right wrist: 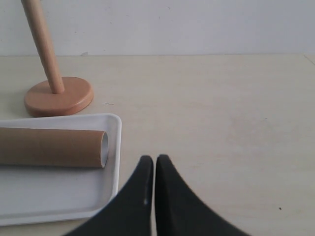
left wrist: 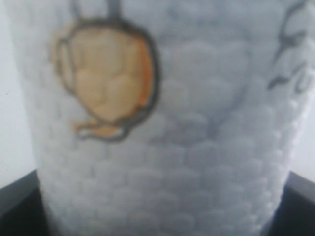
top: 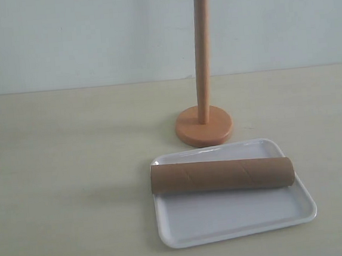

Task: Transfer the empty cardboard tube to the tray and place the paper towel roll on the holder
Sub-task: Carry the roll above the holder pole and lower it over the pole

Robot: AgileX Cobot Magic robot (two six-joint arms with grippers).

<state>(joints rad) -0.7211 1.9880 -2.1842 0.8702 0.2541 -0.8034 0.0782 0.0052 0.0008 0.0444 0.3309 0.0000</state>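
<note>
The paper towel roll (left wrist: 162,147), white and embossed with a yellow cartoon print, fills the left wrist view. My left gripper (left wrist: 157,216) is shut on it, and only dark finger parts (left wrist: 17,204) show at either side. Neither the roll nor either gripper shows in the exterior view. The empty cardboard tube (top: 222,176) lies on its side across the white tray (top: 227,222). Just behind the tray stands the wooden holder (top: 204,125) with its pole bare. My right gripper (right wrist: 155,158) is shut on nothing, over the table beside the tray (right wrist: 49,196) and the tube's end (right wrist: 54,147).
The pale table runs to a white back wall. The holder's round base (right wrist: 59,96) sits close to the tray's far rim. Bare tabletop lies to the left of the tray in the exterior view.
</note>
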